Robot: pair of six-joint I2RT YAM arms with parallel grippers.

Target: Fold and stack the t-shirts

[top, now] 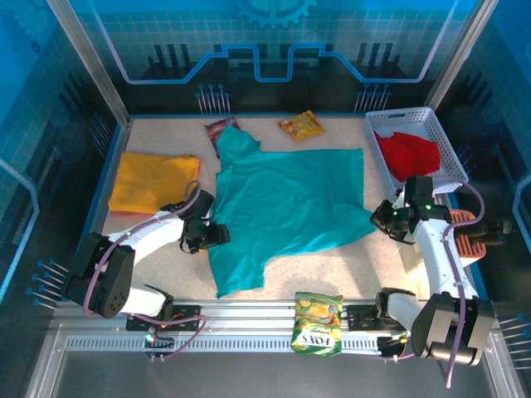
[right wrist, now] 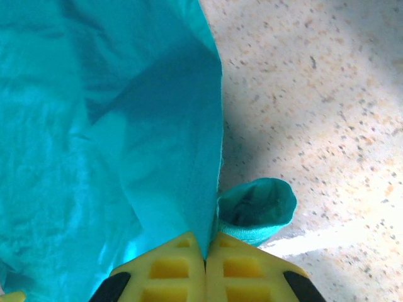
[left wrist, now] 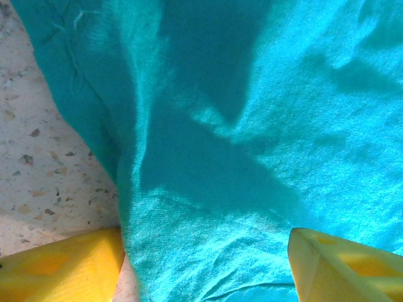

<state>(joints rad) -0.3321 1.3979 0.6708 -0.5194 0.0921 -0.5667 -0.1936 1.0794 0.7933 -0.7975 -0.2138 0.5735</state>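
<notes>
The teal t-shirt (top: 286, 207) lies opened out and rumpled, not folded, across the middle of the speckled tabletop (top: 365, 261). One sleeve reaches toward the far edge and the other trails toward the near side. At the shirt's near right corner we see the right tool (top: 380, 217) with its yellow fingers (right wrist: 170, 274) pressed together, pinching a fold of the teal cloth. In the right wrist view that fold rises straight out of the seam between them, and a small curl of cloth (right wrist: 258, 207) sits just beside it on the bare stone.

At the shirt's left edge the left tool (top: 217, 236) is spread wide. In the left wrist view its two yellow fingers (left wrist: 60, 267) stand well apart, with teal cloth filling the gap and bare tabletop off to one side. We cannot tell whether they touch the cloth.

The yellow-orange t-shirt (top: 153, 181) lies fairly flat on the left of the tabletop, near the teal one. The red t-shirt (top: 408, 153) is bunched inside a white slotted basket (top: 440, 124) at the far right corner.

A yellow snack packet (top: 300, 125) and a reddish snack packet (top: 220, 128) lie along the far edge, the reddish one touching the teal sleeve. A green packet (top: 318, 322) marked FOX'S rests on the metal rail (top: 249, 319) between the two arm bases.
</notes>
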